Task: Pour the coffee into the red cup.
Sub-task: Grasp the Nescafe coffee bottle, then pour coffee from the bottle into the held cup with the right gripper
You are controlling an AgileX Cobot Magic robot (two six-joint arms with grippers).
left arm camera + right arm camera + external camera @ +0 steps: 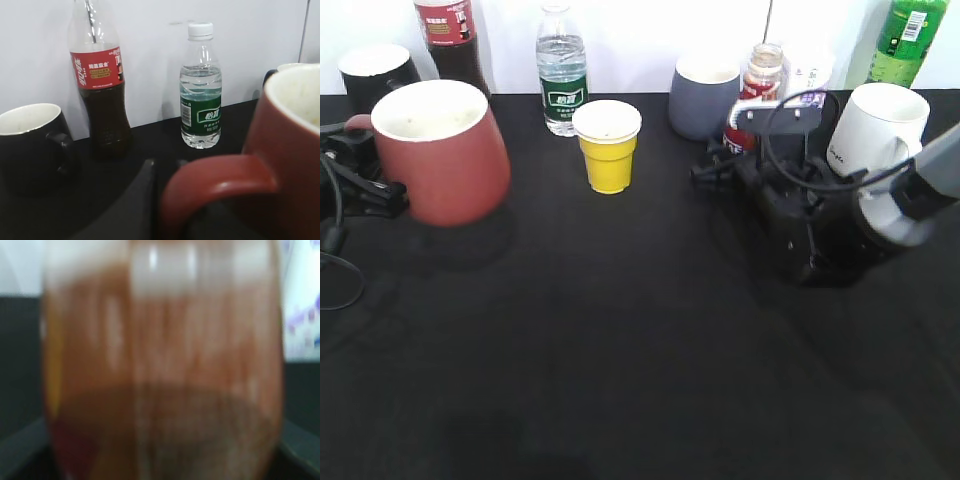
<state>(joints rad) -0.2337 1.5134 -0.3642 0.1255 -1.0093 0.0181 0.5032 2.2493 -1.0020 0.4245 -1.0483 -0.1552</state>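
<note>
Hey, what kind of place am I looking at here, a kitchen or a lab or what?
Likely a robot test bench, not a kitchen: a black-covered table against a plain white wall, cabled arms at both sides, and drinks lined up like props, such as the cola bottle and water bottle.

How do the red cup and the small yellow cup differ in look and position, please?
The red cup is a large, rounded dark red mug with a loop handle; the yellow cup is smaller, tapers downward and shows no handle. The red cup has the left gripper at its handle side, while the yellow cup stands alone near the middle. The red cup's colour runs to its lip; the yellow cup has a white rim. The red cup is held up off the table; both have white insides.
</note>
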